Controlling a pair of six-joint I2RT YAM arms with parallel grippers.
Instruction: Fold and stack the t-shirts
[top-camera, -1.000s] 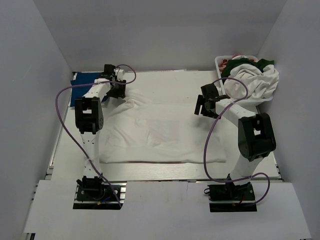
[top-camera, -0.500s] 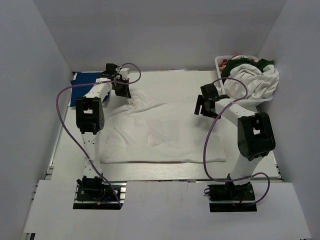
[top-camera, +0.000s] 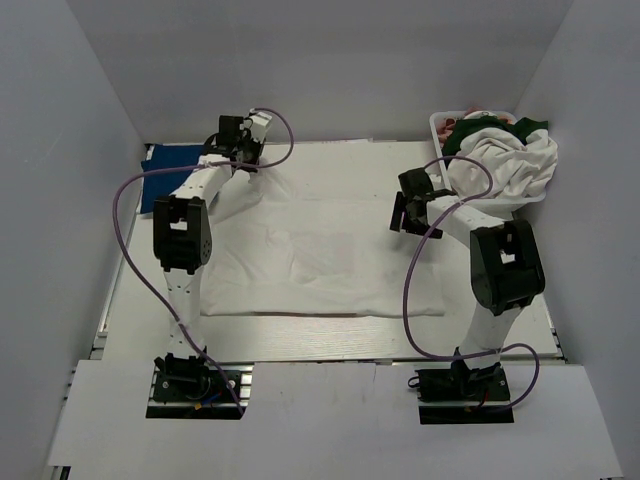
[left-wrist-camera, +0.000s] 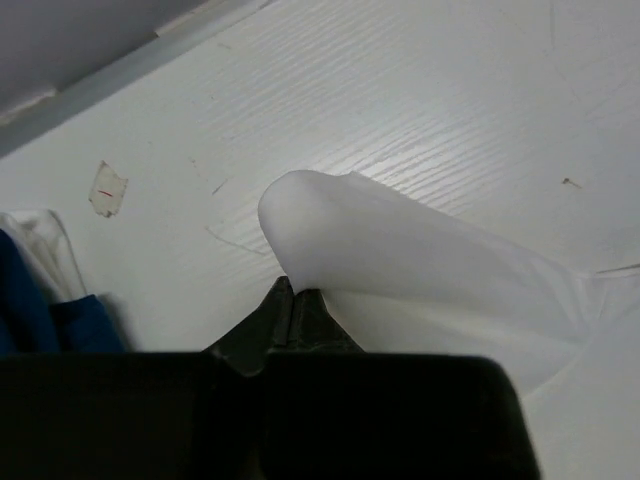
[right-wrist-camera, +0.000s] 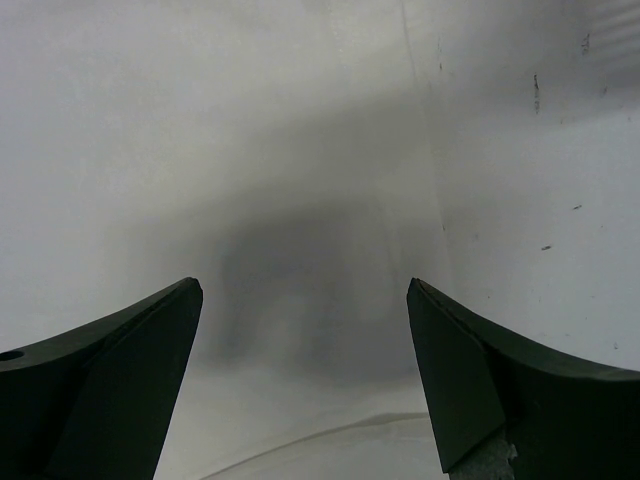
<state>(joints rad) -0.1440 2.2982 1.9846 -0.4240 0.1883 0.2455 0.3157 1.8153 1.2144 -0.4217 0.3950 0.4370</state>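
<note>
A large white t-shirt (top-camera: 320, 255) lies spread across the middle of the table. My left gripper (top-camera: 241, 160) is at its far left corner, shut on a fold of the white cloth (left-wrist-camera: 400, 250); the left wrist view shows the jaws (left-wrist-camera: 293, 292) pinched together on that fold. My right gripper (top-camera: 401, 214) hovers open over the shirt's far right edge, and only white cloth (right-wrist-camera: 300, 200) shows between its fingers (right-wrist-camera: 130, 370). More t-shirts are heaped at the back right: a white one (top-camera: 512, 165), a dark green one (top-camera: 470, 136) and a pinkish one (top-camera: 462, 123).
A white basket (top-camera: 438, 122) holds the heap at the back right corner. A royal-blue shirt (top-camera: 165, 172) lies folded at the far left edge, seen as blue cloth (left-wrist-camera: 40, 315) in the left wrist view. A scrap of tape (left-wrist-camera: 106, 188) sticks to the tabletop.
My left gripper has shut on the shirt's far left corner and pulled it back toward the wall, drawing the wrinkled cloth flatter. The right gripper has barely moved and stays open.
</note>
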